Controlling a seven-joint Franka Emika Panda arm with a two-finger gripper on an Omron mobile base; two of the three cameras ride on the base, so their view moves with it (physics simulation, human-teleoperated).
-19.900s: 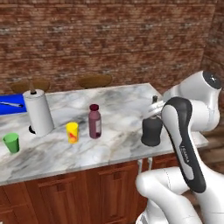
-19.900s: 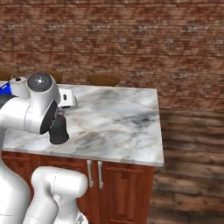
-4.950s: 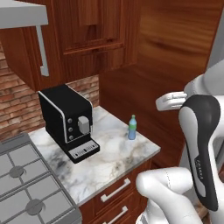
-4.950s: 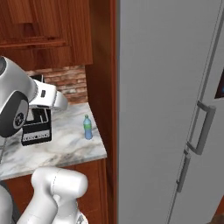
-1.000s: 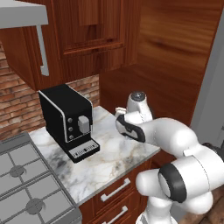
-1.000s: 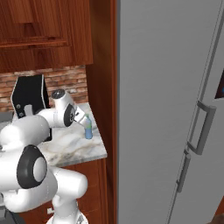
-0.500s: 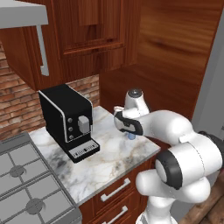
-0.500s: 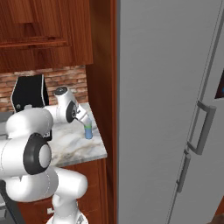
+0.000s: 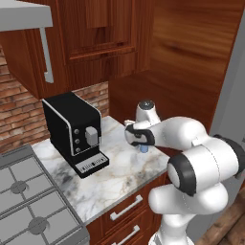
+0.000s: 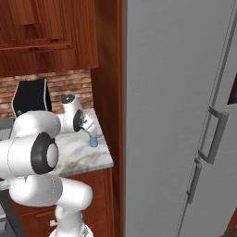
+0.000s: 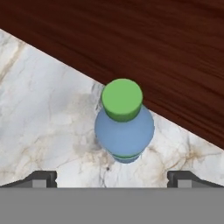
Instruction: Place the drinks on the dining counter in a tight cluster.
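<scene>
1 grey refrigerator (image 10: 185, 92) fills the right side of the right base view, beside a dark wood panel (image 9: 191, 62) that borders the marble tabletop (image 9: 110, 177). On that tabletop a black coffee machine (image 9: 74, 131) stands well left of the small blue bottle (image 11: 124, 131) with the green cap, which stands upright near the wood panel. The end effector (image 11: 112, 177) hangs right above the bottle with its 2 fingertips spread wide to either side, gripping nothing

Dark wood cabinets (image 9: 103, 43) are being shown at the upper centre, above a brick wall (image 9: 19, 122); a grey fridge (image 10: 180, 115) is standing at right.
</scene>
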